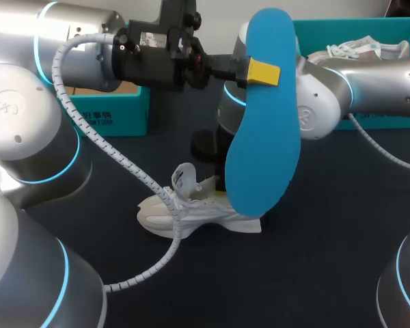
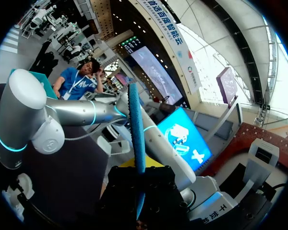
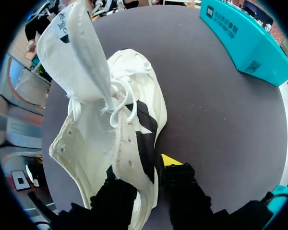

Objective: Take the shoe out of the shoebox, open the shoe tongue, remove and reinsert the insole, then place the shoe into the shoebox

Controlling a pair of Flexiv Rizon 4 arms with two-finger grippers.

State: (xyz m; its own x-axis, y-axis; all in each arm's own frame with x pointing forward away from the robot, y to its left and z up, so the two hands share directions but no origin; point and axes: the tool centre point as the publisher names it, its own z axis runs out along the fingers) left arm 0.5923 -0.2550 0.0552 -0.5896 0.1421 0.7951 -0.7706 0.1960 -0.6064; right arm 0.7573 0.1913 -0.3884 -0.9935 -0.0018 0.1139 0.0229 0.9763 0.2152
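Observation:
My left gripper (image 1: pixel 263 72) is held high over the table, shut on the upper part of a blue insole (image 1: pixel 263 130) that hangs down on end. In the left wrist view the insole (image 2: pixel 137 139) shows edge-on, rising out from between the fingers. Below it a white shoe (image 1: pixel 191 212) lies on the dark table, its tongue (image 3: pixel 74 52) pulled up and its laces loose. My right arm (image 1: pixel 369 89) passes behind the insole. Its gripper (image 3: pixel 151 165) grips the shoe's (image 3: pixel 129 143) side wall at the heel, one finger inside and the yellow-tipped one outside.
A teal shoebox (image 1: pixel 314 27) stands at the back right with another white shoe (image 1: pixel 365 49) in it. A teal lid (image 1: pixel 116 113) lies at the back left, also seen ahead of the right gripper as the lid (image 3: pixel 245 43). A white cable (image 1: pixel 116 154) from the left arm hangs over the shoe.

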